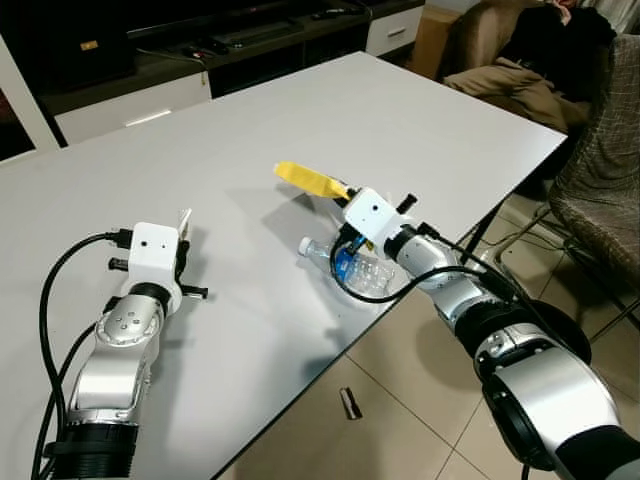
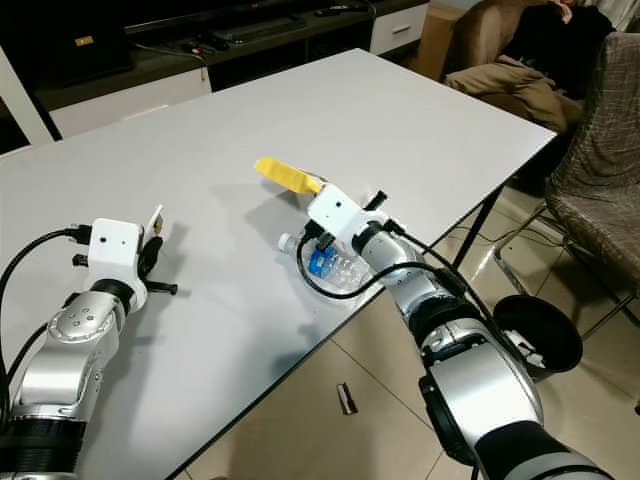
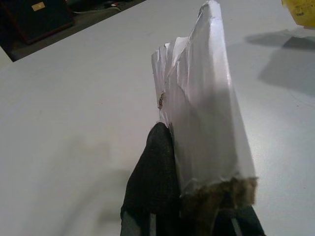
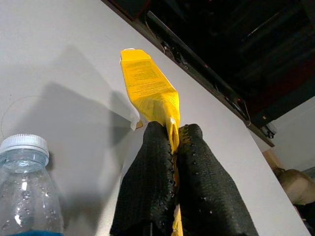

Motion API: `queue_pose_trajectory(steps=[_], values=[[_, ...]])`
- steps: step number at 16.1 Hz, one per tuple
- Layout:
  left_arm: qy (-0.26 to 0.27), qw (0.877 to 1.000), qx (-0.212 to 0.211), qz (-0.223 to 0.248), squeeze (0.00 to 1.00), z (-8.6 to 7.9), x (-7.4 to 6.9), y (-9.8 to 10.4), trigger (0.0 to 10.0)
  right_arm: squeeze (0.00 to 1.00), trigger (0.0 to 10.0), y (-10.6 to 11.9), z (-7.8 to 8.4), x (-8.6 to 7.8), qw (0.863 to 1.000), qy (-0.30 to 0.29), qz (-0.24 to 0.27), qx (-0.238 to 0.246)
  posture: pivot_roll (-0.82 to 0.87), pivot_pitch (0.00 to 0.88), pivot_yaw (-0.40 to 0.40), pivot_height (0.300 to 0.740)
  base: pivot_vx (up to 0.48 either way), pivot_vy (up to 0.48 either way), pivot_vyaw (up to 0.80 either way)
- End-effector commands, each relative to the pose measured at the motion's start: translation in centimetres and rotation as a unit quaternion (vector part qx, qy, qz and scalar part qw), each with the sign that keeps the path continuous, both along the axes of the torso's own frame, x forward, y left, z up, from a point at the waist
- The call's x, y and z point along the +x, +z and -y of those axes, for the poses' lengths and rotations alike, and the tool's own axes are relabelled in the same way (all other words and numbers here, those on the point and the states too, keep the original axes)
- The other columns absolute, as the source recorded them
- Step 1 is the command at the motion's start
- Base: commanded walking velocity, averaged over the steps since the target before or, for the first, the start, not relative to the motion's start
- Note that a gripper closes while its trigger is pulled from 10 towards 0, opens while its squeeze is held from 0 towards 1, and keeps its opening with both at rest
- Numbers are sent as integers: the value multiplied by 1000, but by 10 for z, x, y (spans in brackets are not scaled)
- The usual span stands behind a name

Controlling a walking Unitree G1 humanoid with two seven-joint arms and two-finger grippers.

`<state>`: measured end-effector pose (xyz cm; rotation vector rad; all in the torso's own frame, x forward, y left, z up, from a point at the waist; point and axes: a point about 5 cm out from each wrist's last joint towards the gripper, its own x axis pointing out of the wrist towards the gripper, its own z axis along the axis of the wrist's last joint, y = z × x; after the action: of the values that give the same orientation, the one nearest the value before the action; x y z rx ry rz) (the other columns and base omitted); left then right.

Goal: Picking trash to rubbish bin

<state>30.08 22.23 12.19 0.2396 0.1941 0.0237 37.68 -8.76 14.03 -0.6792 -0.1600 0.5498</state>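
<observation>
A wide white counter (image 1: 300, 120) stands before me, and both my arms reach over it. Beyond its far edge is a dark low cabinet (image 1: 200, 40), and on my right side a chair (image 1: 605, 190) and a brown seat with a person in a dark top sitting on it. On the tiled floor (image 2: 330, 440) beside my right arm stands a round black rubbish bin (image 2: 545, 335), well apart from the trash. A small dark object (image 1: 350, 403) lies on the tiles under the counter edge (I cannot tell what it is).

A clear plastic bottle (image 1: 350, 265) with a white cap and a blue label lies on its side near the counter's near edge, just under my right wrist.

My right gripper (image 4: 173, 142) is above the counter, a little beyond the bottle. Its two black fingers (image 4: 147, 182) are pressed together on one end of a flat yellow packet (image 4: 145, 88), which points away from me and is lifted off the surface; its shadow falls on the counter below.

My left gripper (image 3: 197, 187) is over the left part of the counter, well apart from the bottle. It is closed on a white torn scrap (image 3: 206, 98), like a thin piece of wrapper or card, which stands upright between the fingers (image 3: 152, 177). Its lower edge looks brown and frayed.
</observation>
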Motion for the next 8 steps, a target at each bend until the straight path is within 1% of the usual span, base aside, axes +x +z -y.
queue_pose_trajectory(steps=[1, 6, 7, 8], values=[[7, 1000, 2, 4, 0, -2, 1, 2, 0, 0, 0, 7, 3, 3, 1000, -6, 10, 10, -59, 0, -32, 740, 0, 0, 0], [7, 1000, 2, 4, 0, -2, 1, 2, 0, 0, 0, 7, 3, 3, 1000, -6, 10, 10, -59, 0, -32, 740, 0, 0, 0], [21, 1000, 5, 14, 0, -5, 2, 4, 0, 0, 0, 10, 3, 3, 1000, -6, 18, 19, -59, 0, -32, 740, 0, 0, 0], [-43, 997, -16, 66, 0, 23, 5, 20, 0, 0, 0, 22, 21, -6, 991, 5, 57, 120, -90, 0, -26, 740, 0, 0, 0]])
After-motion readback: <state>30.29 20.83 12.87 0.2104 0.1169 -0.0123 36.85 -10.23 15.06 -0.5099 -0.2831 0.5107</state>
